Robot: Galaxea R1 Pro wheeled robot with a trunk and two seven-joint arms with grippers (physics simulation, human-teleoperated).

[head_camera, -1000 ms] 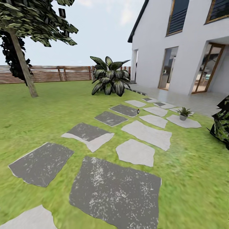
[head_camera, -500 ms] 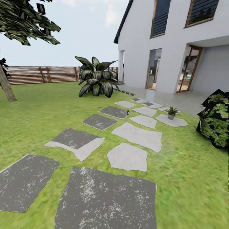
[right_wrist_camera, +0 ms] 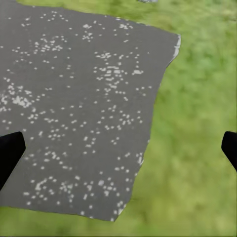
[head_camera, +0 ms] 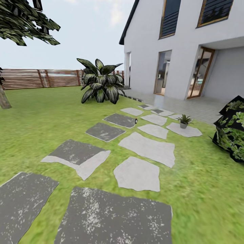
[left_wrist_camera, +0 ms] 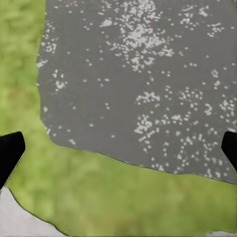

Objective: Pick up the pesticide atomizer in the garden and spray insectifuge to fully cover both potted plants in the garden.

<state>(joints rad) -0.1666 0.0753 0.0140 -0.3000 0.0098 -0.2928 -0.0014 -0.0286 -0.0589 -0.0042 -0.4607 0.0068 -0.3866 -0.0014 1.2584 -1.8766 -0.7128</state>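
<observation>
The pesticide atomizer (head_camera: 136, 120) is a tiny dark upright bottle far ahead, standing at the edge of a dark stepping stone (head_camera: 120, 120). To its right, a potted plant (head_camera: 184, 121) with pointed green leaves sits in a small grey pot on a pale stone (head_camera: 184, 130). Both are well beyond arm's reach in the head view. My left gripper (left_wrist_camera: 118, 148) hangs open over a dark speckled stone and grass, its black fingertips (left_wrist_camera: 9, 154) far apart. My right gripper (right_wrist_camera: 118, 150) is open too, above the same dark stone beside grass.
Stepping stones run across the lawn (head_camera: 44, 118) toward a white house (head_camera: 189, 51) with a paved terrace. A big dark-leaved bush (head_camera: 100, 84) stands ahead, a black-backed leafy bush (head_camera: 234, 130) at right, a slatted fence (head_camera: 40, 78) behind, a tree trunk (head_camera: 3, 98) at left.
The whole head picture has shifted: the camera turned right and moved on a little. The tree has slid to the left edge and the right-hand bush has come further into view. Nothing in the garden moved.
</observation>
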